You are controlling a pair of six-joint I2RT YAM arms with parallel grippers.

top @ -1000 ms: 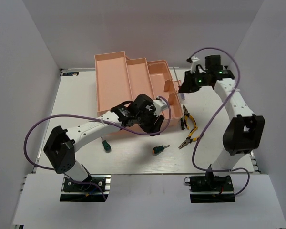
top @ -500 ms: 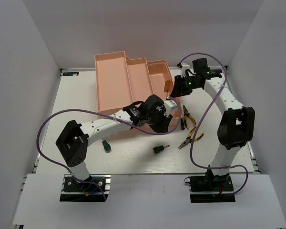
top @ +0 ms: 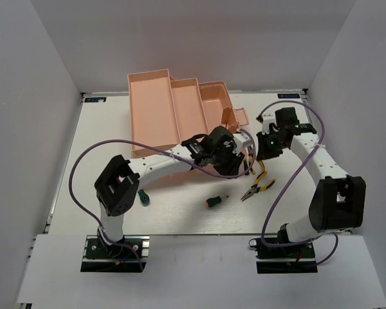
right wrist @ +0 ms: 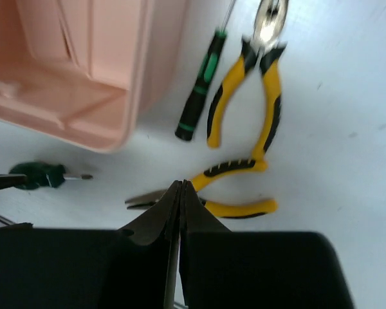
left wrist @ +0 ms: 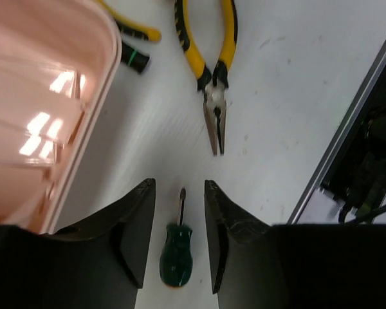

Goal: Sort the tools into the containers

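The salmon-pink toolbox (top: 174, 112) stands open at the back, its compartments showing no tools. Two yellow-and-black pliers (top: 256, 187) (top: 255, 162) and a thin dark green screwdriver (top: 247, 165) lie right of its front corner. One stubby green screwdriver (top: 213, 201) lies in front, another (top: 142, 196) at the left. My left gripper (top: 233, 162) is open and empty; in the left wrist view its jaws (left wrist: 180, 187) frame the stubby screwdriver (left wrist: 175, 252) well below them. My right gripper (top: 261, 153) is shut and empty above the pliers (right wrist: 225, 193).
The toolbox's front right corner (left wrist: 83, 116) is close to my left gripper's left side. A purple cable (top: 276, 174) loops off each arm. The table's metal edge rail (left wrist: 347, 129) runs at the right of the left wrist view.
My left arm has reached right along the toolbox front to the pliers area. My right arm has swung from the toolbox's right side down to above the pliers.
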